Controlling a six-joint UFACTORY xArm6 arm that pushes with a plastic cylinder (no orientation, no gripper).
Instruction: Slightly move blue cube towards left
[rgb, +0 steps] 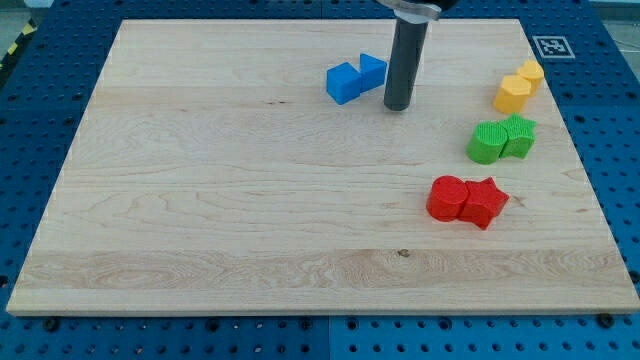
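Near the view's top, a bit right of centre, my tip (398, 106) is resting on the wooden board (200, 200). It is a plain dark rod w/o any jaws, so nothing is opening or closing; it is clamping nothing and standing free. The rod is coming down from the view's top edge and is looking upright.

Just to the view's left of the tip, two blue blocks are sitting together. The nearer one, the blue block at the back (372, 70), is lying just beside the rod; I cannot tell if they are touching. The blue cube (344, 84) is sitting at its left, a little lower in the view, and is touching it.

On the view's right side, well apart from the tip, three pairs are standing in a column: two yellow blocks (517, 88) at the top, two green blocks (501, 139) in the middle, two red blocks (467, 201) at the bottom. Each pair is touching. Exact shapes are too small to tell.

A blue pegboard table (50, 340) is surrounding the board, w/ a small marker tag (551, 46) at top right.
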